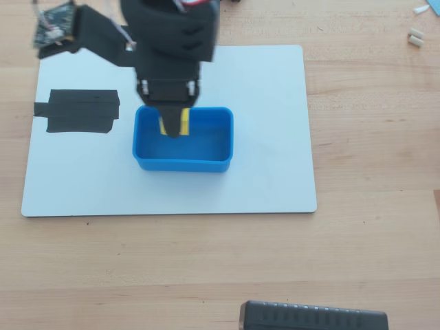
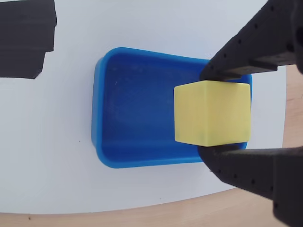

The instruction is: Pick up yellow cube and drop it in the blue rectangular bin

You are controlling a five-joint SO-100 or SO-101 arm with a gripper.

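Note:
The yellow cube (image 2: 212,113) is clamped between my gripper's (image 2: 206,113) two black fingers, one above it and one below it in the wrist view. It hangs over the blue rectangular bin (image 2: 137,118), whose floor is bare. In the overhead view the gripper (image 1: 174,128) points down over the bin's (image 1: 206,148) back left part, and only slivers of the cube (image 1: 185,122) show beside the fingers.
The bin stands on a white board (image 1: 268,137) lying on a wooden table (image 1: 371,137). A black tape patch (image 1: 79,111) is on the board left of the bin. A dark ribbed object (image 1: 313,317) lies at the table's front edge; small white bits (image 1: 415,38) sit far right.

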